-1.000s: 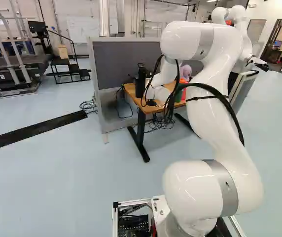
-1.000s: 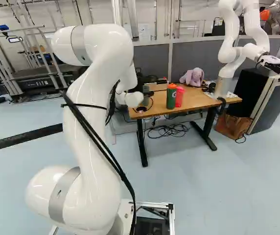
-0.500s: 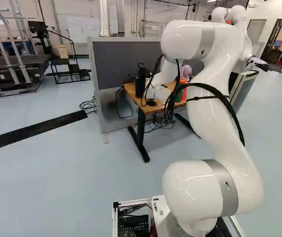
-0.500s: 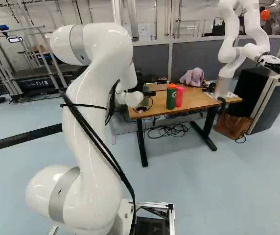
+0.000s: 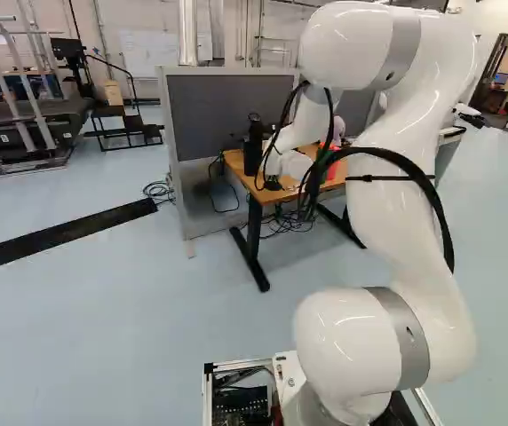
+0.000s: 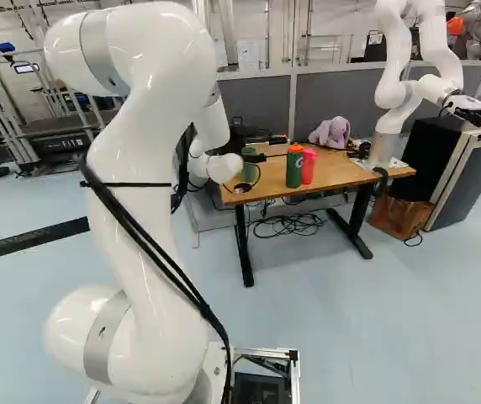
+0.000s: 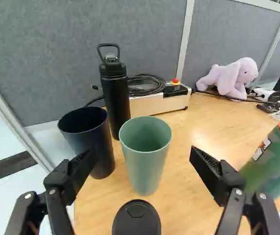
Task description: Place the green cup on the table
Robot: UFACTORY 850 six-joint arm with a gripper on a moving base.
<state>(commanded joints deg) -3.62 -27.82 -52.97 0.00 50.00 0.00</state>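
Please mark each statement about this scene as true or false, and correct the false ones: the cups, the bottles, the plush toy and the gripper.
1. The green cup stands on the table. True.
2. The gripper is shut on the green cup. False: it is open, with a gap between the cup and each finger.
3. The dark blue cup stands beside the green cup. True.
4. The black bottle lies on its side. False: it stands upright.
5. The green bottle has an orange lid. True.
6. The purple plush toy is on the floor. False: it is on the table.
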